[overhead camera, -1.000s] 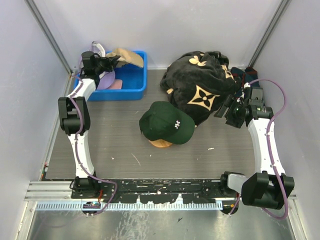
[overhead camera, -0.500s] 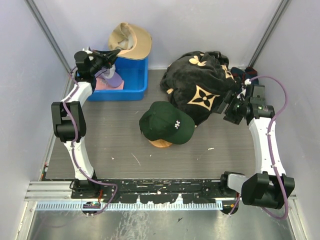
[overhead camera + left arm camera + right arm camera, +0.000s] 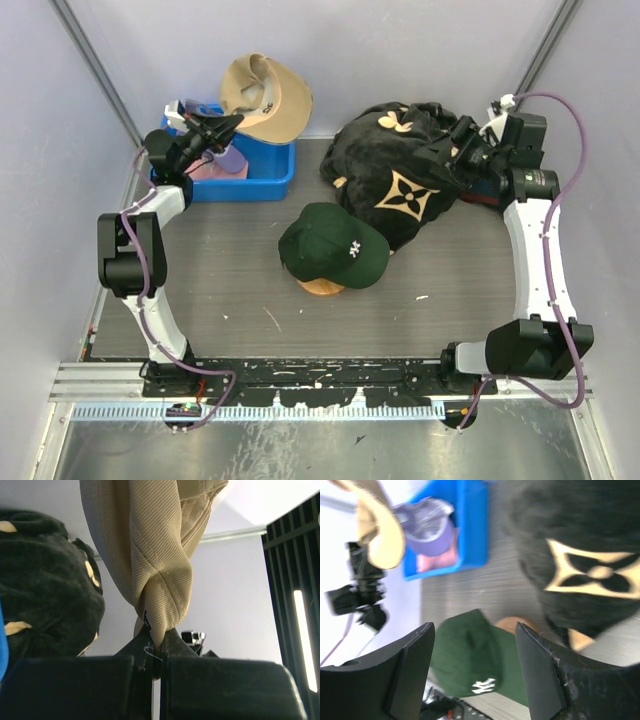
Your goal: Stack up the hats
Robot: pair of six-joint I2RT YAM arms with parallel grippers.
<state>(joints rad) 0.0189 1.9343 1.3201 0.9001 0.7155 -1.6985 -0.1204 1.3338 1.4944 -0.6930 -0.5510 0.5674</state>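
Tan hat [image 3: 265, 95] — left tool [image 3: 157, 642] clamped on it, over bin [image 3: 275, 168]; right tool [image 3: 474, 632] apart.

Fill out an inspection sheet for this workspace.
Surface: grey wood-grain tabletop, scuffed, white specks.
Job's things: tan ribbed cap held aloft beside the blue plastic bin; lavender cap and pink cap inside it; dark green cap on the wooden stand.
Clutter: black cloth with tan flower marks, heaped at the back.
Tools: left tool shut on the tan cap; right tool open by the cloth.
Cables: purple cables along both arms.
Surroundings: pale walls; metal rail at near edge.
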